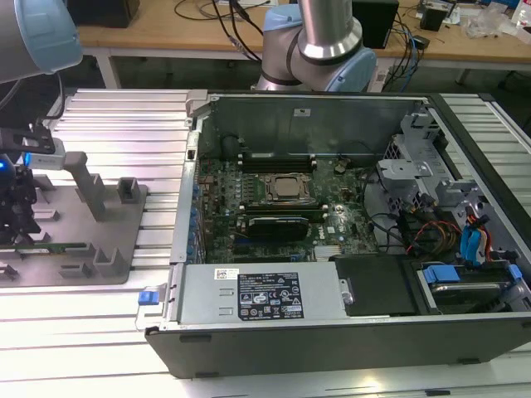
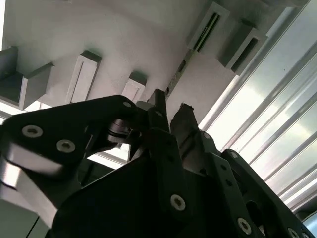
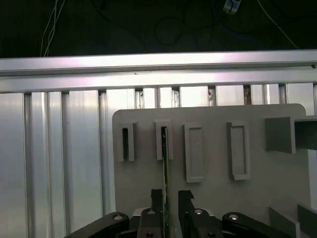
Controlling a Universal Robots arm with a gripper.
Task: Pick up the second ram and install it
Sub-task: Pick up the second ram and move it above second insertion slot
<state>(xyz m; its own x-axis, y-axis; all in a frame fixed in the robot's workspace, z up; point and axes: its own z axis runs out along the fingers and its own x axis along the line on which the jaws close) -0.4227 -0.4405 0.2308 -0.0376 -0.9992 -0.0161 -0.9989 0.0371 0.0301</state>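
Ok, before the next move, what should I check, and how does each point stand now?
1. The second ram stands on edge in the holders of the gray tray: ok.
2. The gripper straddles the stick in the first wrist view, one finger on each side: ok.
3. Fingers closed on it: not ok, a gap shows.
4. The computer case is open: ok.
5. A free memory slot: cannot tell.
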